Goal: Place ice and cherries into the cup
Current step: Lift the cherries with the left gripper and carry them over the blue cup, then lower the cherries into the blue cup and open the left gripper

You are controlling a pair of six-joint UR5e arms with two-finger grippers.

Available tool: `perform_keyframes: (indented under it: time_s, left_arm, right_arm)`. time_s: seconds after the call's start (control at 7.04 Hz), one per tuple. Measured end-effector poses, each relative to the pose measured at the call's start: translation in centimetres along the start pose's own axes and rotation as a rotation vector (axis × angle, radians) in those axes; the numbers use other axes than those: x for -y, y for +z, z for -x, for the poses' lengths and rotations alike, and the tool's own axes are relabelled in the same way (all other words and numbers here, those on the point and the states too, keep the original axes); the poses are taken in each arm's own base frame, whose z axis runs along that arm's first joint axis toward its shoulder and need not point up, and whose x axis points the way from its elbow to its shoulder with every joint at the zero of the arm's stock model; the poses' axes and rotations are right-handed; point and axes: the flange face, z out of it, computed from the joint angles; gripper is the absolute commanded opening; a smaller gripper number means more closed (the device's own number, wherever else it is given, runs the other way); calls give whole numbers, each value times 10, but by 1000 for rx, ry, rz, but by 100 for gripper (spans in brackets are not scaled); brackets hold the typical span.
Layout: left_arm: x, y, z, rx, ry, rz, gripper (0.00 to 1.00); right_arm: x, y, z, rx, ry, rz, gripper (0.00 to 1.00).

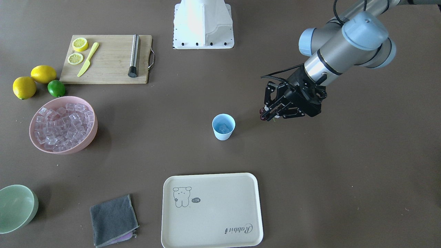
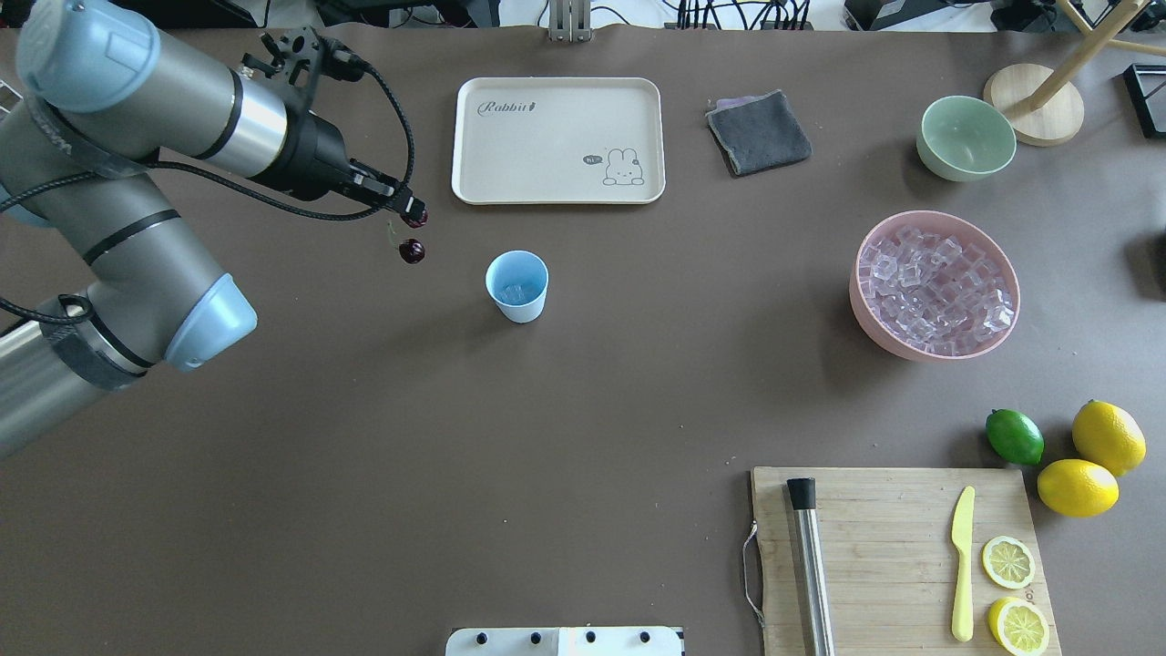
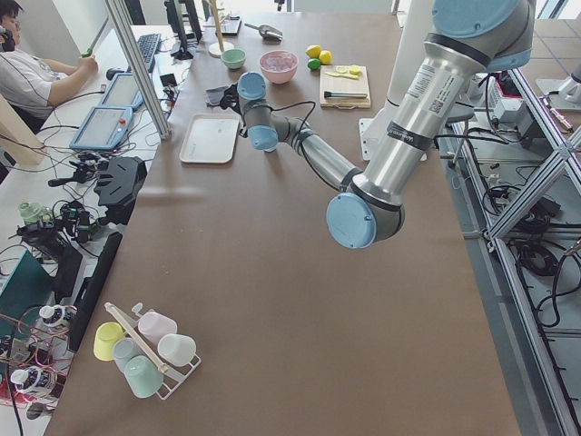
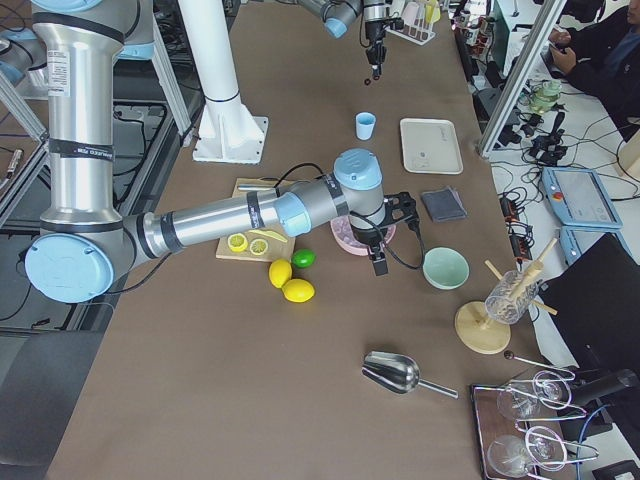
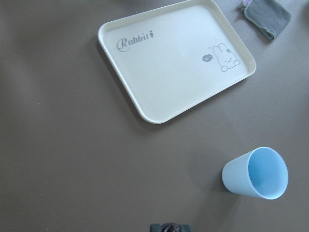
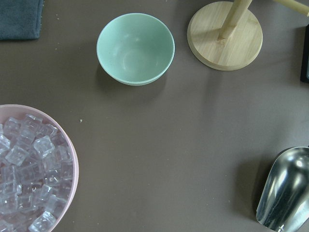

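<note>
Cherries in L hand, nr cup

BODY | my left arm: silver-grey tubes, pale blue joint caps, black wrist collar, small printed label on the upper tube | my left gripper: black, two fingers of open linkage | cable: black, looping to the wrist | my right arm: same silver and blue, black rings | base: white pedestal, dark bolts along its plate

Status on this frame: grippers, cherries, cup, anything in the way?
Left gripper shut on cherries, aloft beside the cup. Ice already in cup. Right gripper by pink bowl, open. Nothing between cherries and cup.
</note>
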Motion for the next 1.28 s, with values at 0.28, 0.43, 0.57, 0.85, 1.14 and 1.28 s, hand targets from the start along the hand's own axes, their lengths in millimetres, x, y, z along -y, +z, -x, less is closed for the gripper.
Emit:
perform_keyframes:
  time_s: [0.28,0.43,0.57,0.85,1.14,1.28]
  left_arm:
    - [-11,38,-42,18,3,-34,0]
    - [-12,56,-55,31,6,-43,0]
    - [-9,71,-63,42,7,-47,0]
    - [-7,86,-66,51,8,-45,0]
    - [-6,98,-59,52,15,-45,97]
    - [-8,102,-56,42,20,-51,98]
  right_arm:
    - [1,-1,1,1,-2,-2,100]
    - [2,-1,2,1,-3,-4,100]
    - [3,-2,2,1,-4,-6,100]
    - [4,-1,2,1,-4,-5,100]
    - [3,-1,1,0,-2,-3,100]
    - [2,-1,1,1,-2,-3,100]
